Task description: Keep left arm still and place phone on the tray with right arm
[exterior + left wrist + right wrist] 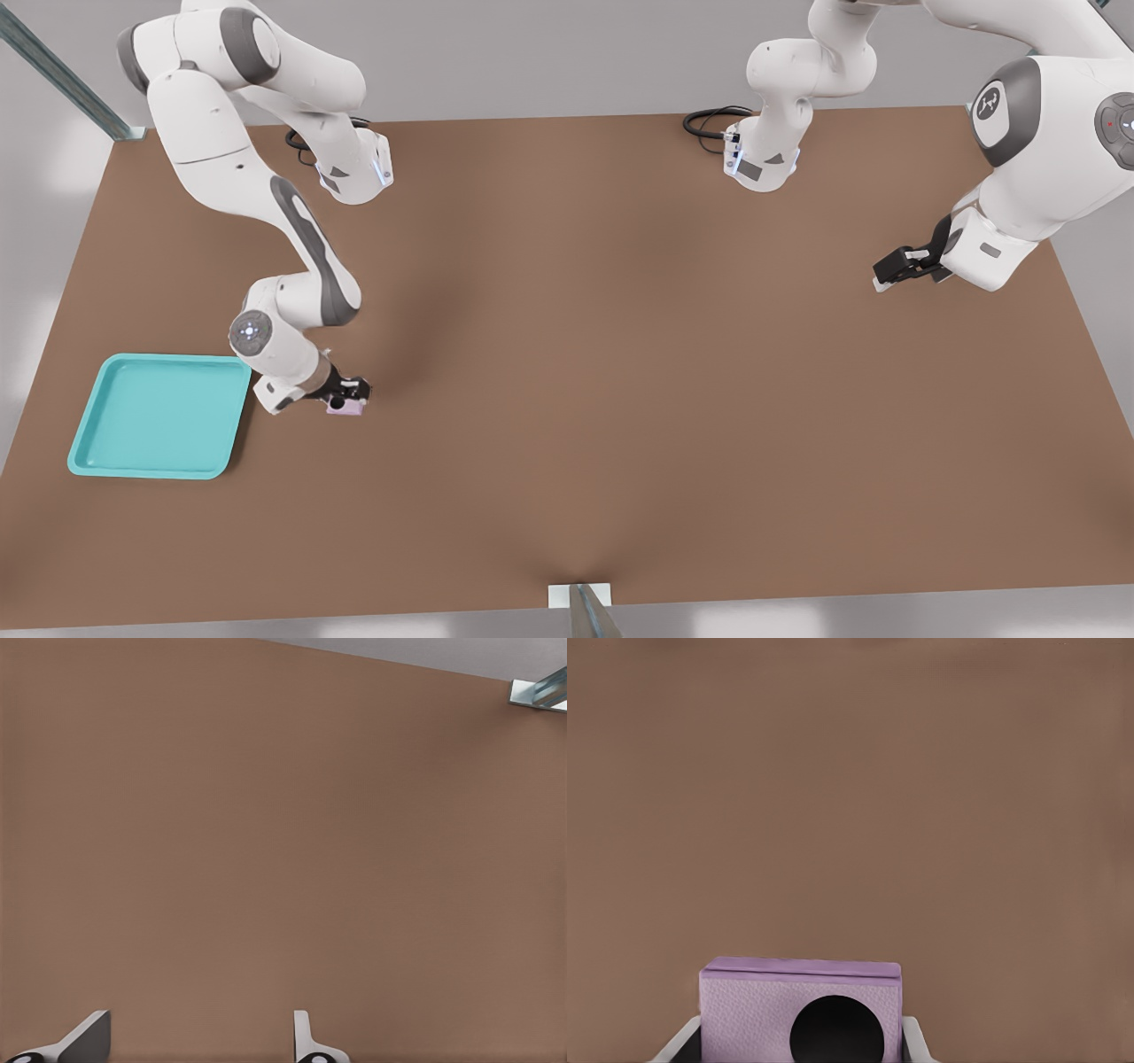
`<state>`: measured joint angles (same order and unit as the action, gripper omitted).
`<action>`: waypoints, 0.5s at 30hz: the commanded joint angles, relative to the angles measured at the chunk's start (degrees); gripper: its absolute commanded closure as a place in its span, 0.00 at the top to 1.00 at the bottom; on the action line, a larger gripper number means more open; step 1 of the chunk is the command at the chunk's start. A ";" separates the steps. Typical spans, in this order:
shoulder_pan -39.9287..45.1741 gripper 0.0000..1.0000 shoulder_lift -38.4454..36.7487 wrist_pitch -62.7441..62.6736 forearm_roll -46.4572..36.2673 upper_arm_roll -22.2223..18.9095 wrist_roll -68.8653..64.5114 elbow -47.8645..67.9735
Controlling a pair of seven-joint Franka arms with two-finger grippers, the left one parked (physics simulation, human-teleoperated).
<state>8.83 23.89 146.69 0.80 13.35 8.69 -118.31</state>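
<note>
Front view: we have the right arm (306,257) reaching down near the table's left side, its gripper (348,396) sitting on the phone (346,408), just right of the tray (158,415). In the right wrist view the phone (802,1014) sits between the two fingers (678,1045), one pale pad against each short side, so we read them as pinching the phone. We can't tell from these views whether it's lifted clear of the brown table (620,354) or still resting on it. Key relation: the tray lies to the left of the held phone, slightly nearer the camera, apart from it by a strip of bare table; the tray's near-right rim is the closest edge. Phone's long axis runs across the finger gap, one black lens (836,1029) facing the wrist camera; a second lens isn't visible. Our read: next move is a short leftward carry over the rim, then set down flat.
</note>
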 commanded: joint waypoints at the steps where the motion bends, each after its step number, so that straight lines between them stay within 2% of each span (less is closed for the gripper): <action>1: 1.72 0.80 -0.25 -4.57 0.08 -0.07 -7.46 2.11; 9: 19.91 0.80 1.77 -8.53 0.08 -0.69 -36.54 9.15; 13: 25.97 0.80 6.08 -12.66 0.08 -0.95 -44.54 12.84; 15: 26.24 0.82 8.54 -12.57 0.08 -1.04 -45.43 13.28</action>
<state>34.83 31.70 136.63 0.83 12.35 -10.80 -105.30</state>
